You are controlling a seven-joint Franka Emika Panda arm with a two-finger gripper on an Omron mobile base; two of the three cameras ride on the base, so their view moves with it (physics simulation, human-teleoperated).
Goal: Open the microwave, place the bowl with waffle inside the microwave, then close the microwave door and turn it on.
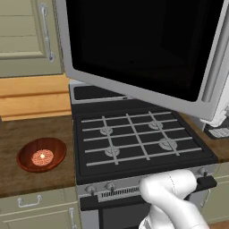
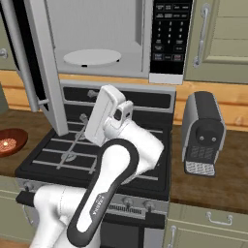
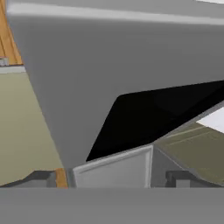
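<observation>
Wooden counter (image 1: 27,134) at lower left of the left base view carries the bowl (image 1: 41,154) with the waffle (image 1: 42,157) in it, well apart from the arm. Door (image 1: 143,49) is swung open over the stove (image 1: 138,138); the turntable (image 2: 92,56) shows. Gripper (image 3: 113,178) sits right by the door's edge, apparently wide and empty. Swinging toward the bowl could knock the door; 1 careless sweep could jam the arm against it.

Glossy white rounded arm (image 2: 114,160) at lower left, a dark band with small lettering along one link. The boxy white hand (image 2: 107,114) has grey insets.
</observation>
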